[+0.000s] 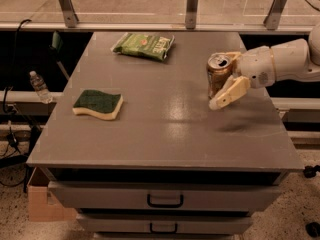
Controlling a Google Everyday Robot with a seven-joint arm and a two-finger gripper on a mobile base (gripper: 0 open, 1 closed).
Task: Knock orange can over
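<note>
The orange can [218, 77], copper-coloured with a silver top, stands on the right part of the grey table [165, 129], leaning slightly with its top to the left. My gripper [220, 80] reaches in from the right on a pale arm [285, 61]. It is open, with one finger [231, 92] in front of the can against its lower right side and the other finger [233, 56] behind the can's top. The can is between the two fingers.
A green snack bag [144, 45] lies at the table's far middle. A green-and-yellow sponge [98, 104] lies on the left. A water bottle [38, 86] stands left of the table. Drawers [165, 200] are under the tabletop.
</note>
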